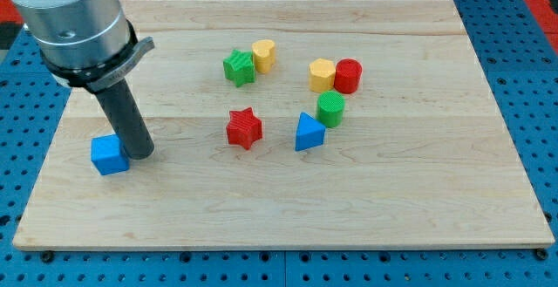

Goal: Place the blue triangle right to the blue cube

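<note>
Blue triangle lies mid-tabletop, touching the green cylinder, well apart from the blue cube. No hand fitted; my tip touches the cube's right. Recommend circling behind the triangle, then pushing leftward.

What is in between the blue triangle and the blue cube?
In the camera view, my tip sits just right of the blue cube, and the red star lies near the line toward the blue triangle. The rest is bare board.
</note>
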Available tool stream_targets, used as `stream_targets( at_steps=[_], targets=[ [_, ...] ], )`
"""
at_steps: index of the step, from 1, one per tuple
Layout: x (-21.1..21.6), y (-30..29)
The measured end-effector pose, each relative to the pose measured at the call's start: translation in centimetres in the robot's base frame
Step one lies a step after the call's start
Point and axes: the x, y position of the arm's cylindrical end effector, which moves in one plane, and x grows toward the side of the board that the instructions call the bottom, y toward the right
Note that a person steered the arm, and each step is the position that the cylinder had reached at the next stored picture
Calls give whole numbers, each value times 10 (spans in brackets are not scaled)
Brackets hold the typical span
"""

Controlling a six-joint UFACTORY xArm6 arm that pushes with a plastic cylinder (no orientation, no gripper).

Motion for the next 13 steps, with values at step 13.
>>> stream_targets(
  at_steps=[13],
  targets=[
    [30,94]
  ],
)
